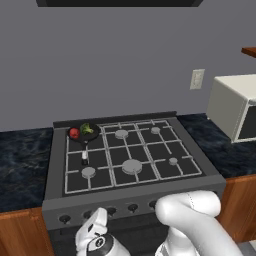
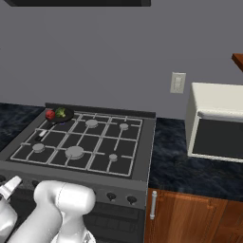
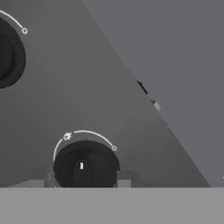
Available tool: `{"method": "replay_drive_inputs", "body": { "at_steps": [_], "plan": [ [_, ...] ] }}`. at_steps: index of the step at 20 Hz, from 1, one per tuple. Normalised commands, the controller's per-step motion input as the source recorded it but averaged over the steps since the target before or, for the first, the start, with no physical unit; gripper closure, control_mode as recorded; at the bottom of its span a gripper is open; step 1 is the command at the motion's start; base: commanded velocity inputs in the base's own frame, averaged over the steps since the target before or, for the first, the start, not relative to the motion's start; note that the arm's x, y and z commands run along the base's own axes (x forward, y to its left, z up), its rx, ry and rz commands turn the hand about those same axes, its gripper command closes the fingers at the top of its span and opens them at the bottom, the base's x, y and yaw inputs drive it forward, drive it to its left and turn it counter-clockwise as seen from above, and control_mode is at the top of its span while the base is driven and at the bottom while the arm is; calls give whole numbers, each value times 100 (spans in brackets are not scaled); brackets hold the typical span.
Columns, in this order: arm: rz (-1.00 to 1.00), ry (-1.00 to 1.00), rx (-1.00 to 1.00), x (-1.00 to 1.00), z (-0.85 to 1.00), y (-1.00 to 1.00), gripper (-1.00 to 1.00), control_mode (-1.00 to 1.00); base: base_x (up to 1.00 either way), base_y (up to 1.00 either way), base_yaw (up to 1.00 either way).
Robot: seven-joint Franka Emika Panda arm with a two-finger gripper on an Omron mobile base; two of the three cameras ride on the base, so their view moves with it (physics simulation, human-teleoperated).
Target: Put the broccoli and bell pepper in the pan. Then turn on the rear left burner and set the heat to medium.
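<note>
Fingers (image 3: 85, 180) clamp a black knob (image 3: 86, 165), arm bent low.

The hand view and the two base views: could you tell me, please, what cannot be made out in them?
- Gripper: left base view, fingertips hidden behind the hand, low against the stove front.
- Knob: hand view, its lower part is cut off at the bottom, so the contact is hidden.
- Broccoli and bell pepper in the pan: too small for detail.
</note>
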Motion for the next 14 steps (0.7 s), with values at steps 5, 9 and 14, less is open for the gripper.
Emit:
{"method": "replay_drive_inputs", "body": {
  "at_steps": [5,9,14],
  "plan": [
    [-12,-2,-33,-48,-8,-10,100,-100,0,0,0],
    [-12,-4,-35,-50,-6,-13,100,-100,0,0,0],
    [-11,-3,-34,-33,0,-11,100,-100,0,0,0]
  ]
}}
